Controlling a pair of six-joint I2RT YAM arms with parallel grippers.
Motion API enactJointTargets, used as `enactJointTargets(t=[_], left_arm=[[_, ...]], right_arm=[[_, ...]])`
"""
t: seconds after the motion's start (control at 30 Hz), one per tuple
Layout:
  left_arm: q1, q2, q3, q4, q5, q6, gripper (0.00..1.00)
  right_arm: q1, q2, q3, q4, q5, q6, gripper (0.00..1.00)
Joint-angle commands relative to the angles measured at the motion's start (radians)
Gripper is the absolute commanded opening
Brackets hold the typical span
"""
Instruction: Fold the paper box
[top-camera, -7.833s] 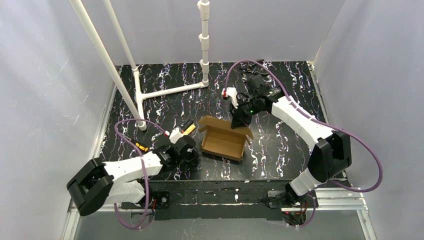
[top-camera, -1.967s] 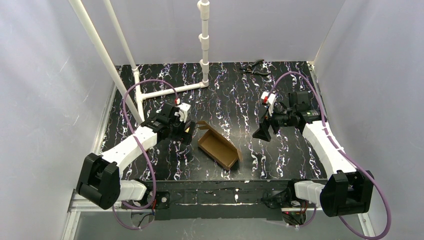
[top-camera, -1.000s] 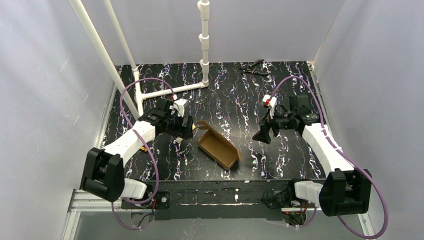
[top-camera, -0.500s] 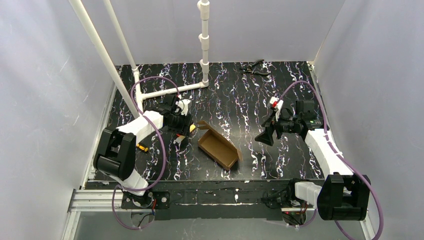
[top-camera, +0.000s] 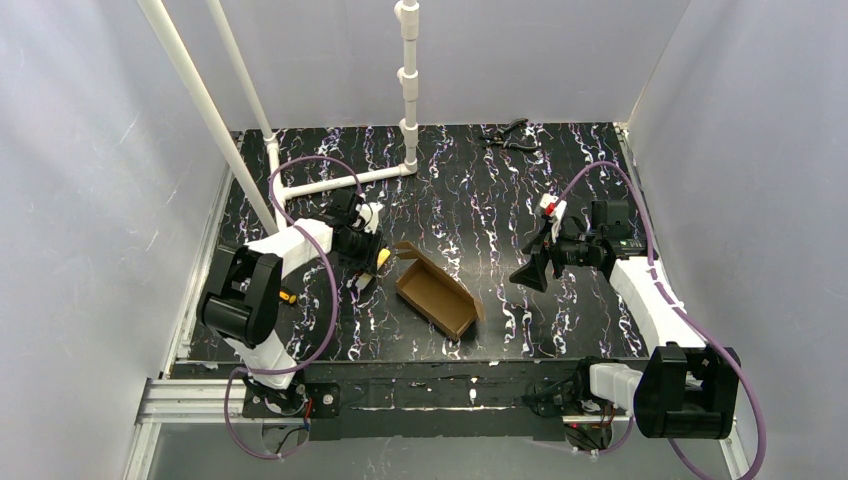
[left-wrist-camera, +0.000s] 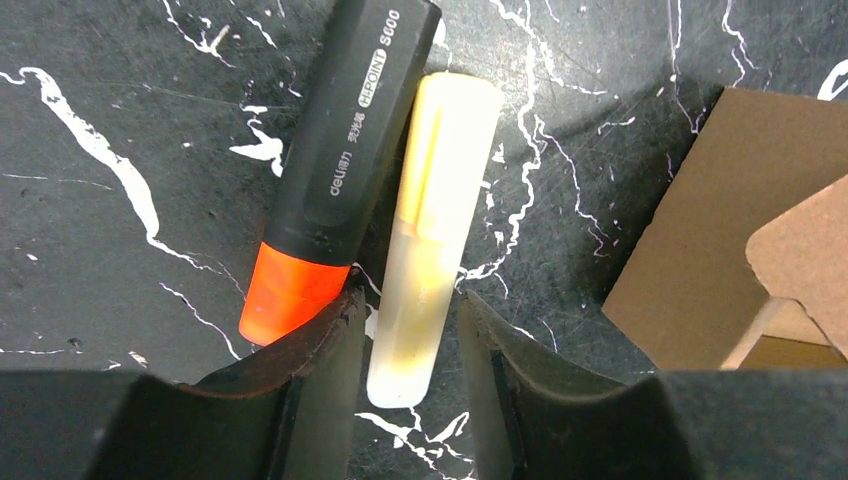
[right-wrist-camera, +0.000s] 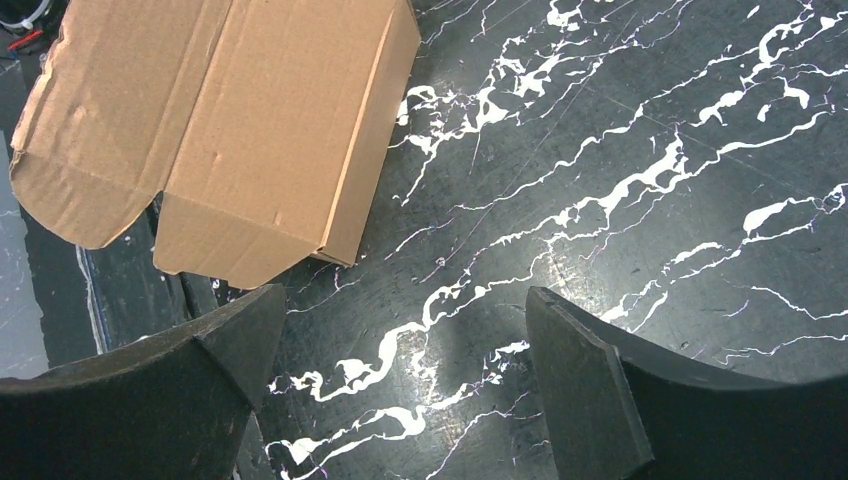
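The paper box (top-camera: 435, 295) is brown cardboard, a partly formed open tray lying mid-table with a flap raised at its far end. Its corner shows at the right of the left wrist view (left-wrist-camera: 720, 240) and at the top left of the right wrist view (right-wrist-camera: 250, 110). My left gripper (top-camera: 365, 268) is down on the table just left of the box. Its jaws (left-wrist-camera: 408, 297) are part open around the near end of a pale yellow stick (left-wrist-camera: 430, 220). An orange-tipped black marker (left-wrist-camera: 340, 160) lies against the stick. My right gripper (top-camera: 528, 275) hangs open right of the box, nothing between its fingers (right-wrist-camera: 403, 300).
A white pipe frame (top-camera: 340, 182) with an upright post (top-camera: 408, 80) stands at the back left, and a slanted pipe (top-camera: 200, 100) crosses above it. A black hand tool (top-camera: 505, 135) lies at the back. A small yellow and black piece (top-camera: 285, 296) lies left of the left gripper.
My left jaws are now part open around the stick, and the left arm's elbow has folded back toward the left. The right arm drew slightly right; the box stayed put.
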Motion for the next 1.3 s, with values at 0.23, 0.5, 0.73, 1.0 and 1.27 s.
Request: enactJointTargets(t=[0.23,0.5,0.73,1.0,1.27], left_arm=[[-0.032,-0.043,-0.044,0.001,-0.19,-0.136,0.17],[-0.097,-0.298,-0.169,-0.008,-0.308,-0.284,0.0],[-0.097,-0.504,-0.221,-0.084,-0.219,-0.472,0.0],[-0.106,-0.809,-0.458,0.113,0.106,-1.005,0.0],[-0.283,-0.944,-0.605,0.406,-0.001,-1.42,0.0]], right_arm=[[-0.016,0.001,0.002,-0.003,-0.043,-0.029,0.98],[-0.023,-0.003,0.005,-0.017,-0.055,-0.038,0.99],[-0.023,-0.011,0.005,-0.021,-0.064,-0.041,0.98],[-0.023,-0.017,0.006,-0.023,-0.065,-0.044,0.99],[-0.05,-0.026,0.005,-0.025,-0.075,-0.044,0.98]])
